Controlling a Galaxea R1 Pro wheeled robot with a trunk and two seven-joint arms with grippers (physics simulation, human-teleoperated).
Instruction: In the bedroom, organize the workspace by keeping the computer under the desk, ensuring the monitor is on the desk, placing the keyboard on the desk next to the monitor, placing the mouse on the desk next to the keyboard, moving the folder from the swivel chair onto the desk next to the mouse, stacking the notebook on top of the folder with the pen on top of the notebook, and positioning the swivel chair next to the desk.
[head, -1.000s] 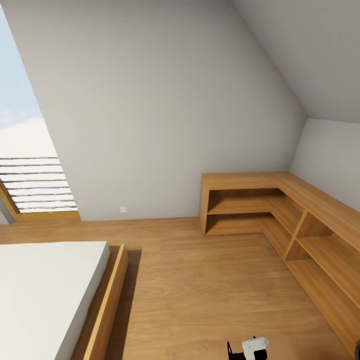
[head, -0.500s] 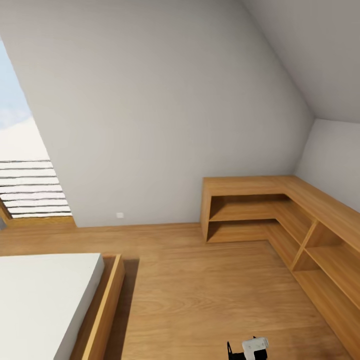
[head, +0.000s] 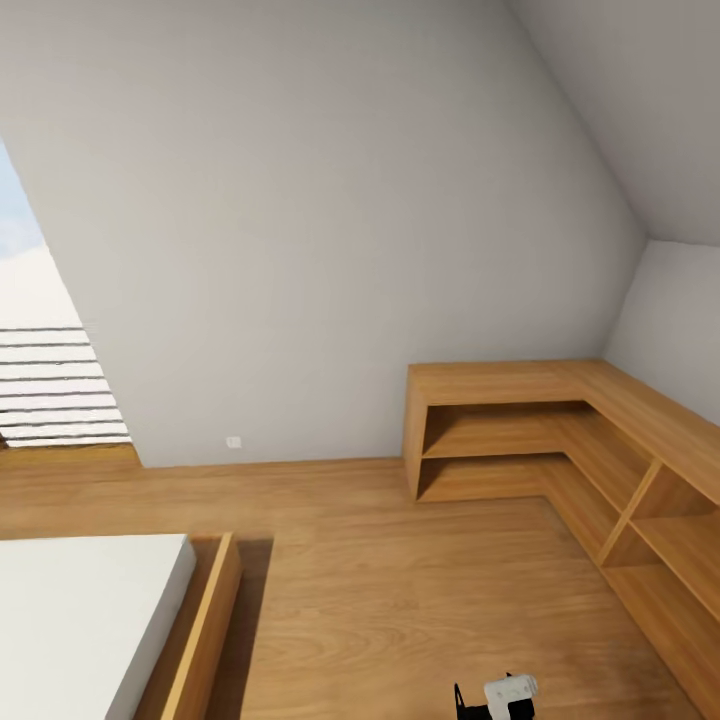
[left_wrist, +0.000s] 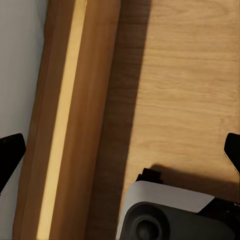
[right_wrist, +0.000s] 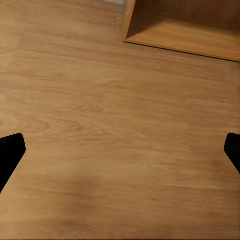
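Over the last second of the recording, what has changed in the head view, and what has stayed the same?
The whole picture has shifted: the shelf unit, bed and window sit lower, the bed and window further left and the shelf unit slightly further right, so the camera moved a little forward. Nothing in the room itself moved. Both claws, left and right, remain open and empty.

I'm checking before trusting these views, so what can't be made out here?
- Bed: head view, cut off by the left and bottom edges.
- Corner shelf unit: head view, its right run cut by the edge.
- Left pincer, right pincer: wrist views, fingertips cut by the side edges, spread wide.
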